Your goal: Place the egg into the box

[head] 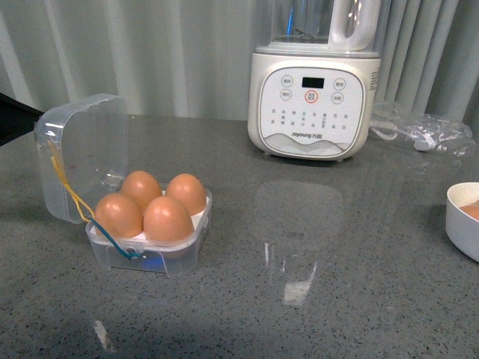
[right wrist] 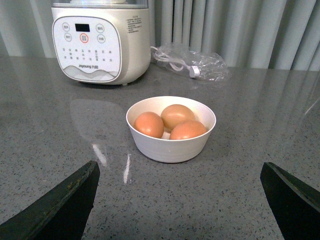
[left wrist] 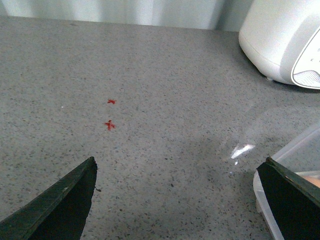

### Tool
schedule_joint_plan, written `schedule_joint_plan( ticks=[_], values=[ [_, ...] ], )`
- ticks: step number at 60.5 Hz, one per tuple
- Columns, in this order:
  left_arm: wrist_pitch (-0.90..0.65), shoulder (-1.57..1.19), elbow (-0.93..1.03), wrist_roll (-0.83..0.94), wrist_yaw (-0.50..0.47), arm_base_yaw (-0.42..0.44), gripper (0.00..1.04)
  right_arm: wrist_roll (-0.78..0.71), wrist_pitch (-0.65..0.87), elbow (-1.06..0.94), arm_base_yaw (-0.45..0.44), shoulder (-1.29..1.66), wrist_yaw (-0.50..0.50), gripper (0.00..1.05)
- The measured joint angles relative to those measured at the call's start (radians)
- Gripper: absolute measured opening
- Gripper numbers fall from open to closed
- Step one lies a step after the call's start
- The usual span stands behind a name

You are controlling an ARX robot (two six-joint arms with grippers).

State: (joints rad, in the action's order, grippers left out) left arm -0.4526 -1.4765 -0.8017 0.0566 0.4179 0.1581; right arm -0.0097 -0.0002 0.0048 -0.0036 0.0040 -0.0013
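Our right gripper [right wrist: 178, 165], jaws apart, faces the bowl [right wrist: 170, 150] at the table's [head: 337, 247] right edge; the full box [head: 176, 258] sits left, beside our likewise spread left gripper [left wrist: 180, 160].

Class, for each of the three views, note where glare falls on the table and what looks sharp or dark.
Front view: white glare streaks on the table, near the blender's pale reflection; the box is sharp. Left wrist view: one bright glint beside the box; the left gripper is a dark silhouette. Right wrist view: two glare streaks beside the bowl, which is sharp.
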Motion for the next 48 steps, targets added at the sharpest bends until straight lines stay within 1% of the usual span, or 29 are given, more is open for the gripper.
schedule_joint_plan(
  ticks=[15,22,29,34,48],
  values=[
    [0.020,0.074,0.032,-0.017,-0.007,-0.065,0.98,0.000,0.000,0.000,0.000,0.000,0.000,0.98],
    [0.029,0.113,0.050,-0.021,-0.018,-0.112,0.98,0.000,0.000,0.000,0.000,0.000,0.000,0.98],
    [0.029,0.148,0.080,-0.020,-0.046,-0.182,0.98,0.000,0.000,0.000,0.000,0.000,0.000,0.98],
    [0.026,0.163,0.116,-0.016,-0.077,-0.254,0.98,0.000,0.000,0.000,0.000,0.000,0.000,0.98],
    [0.006,0.171,0.175,-0.005,-0.142,-0.405,0.98,0.000,0.000,0.000,0.000,0.000,0.000,0.98]
  ],
)
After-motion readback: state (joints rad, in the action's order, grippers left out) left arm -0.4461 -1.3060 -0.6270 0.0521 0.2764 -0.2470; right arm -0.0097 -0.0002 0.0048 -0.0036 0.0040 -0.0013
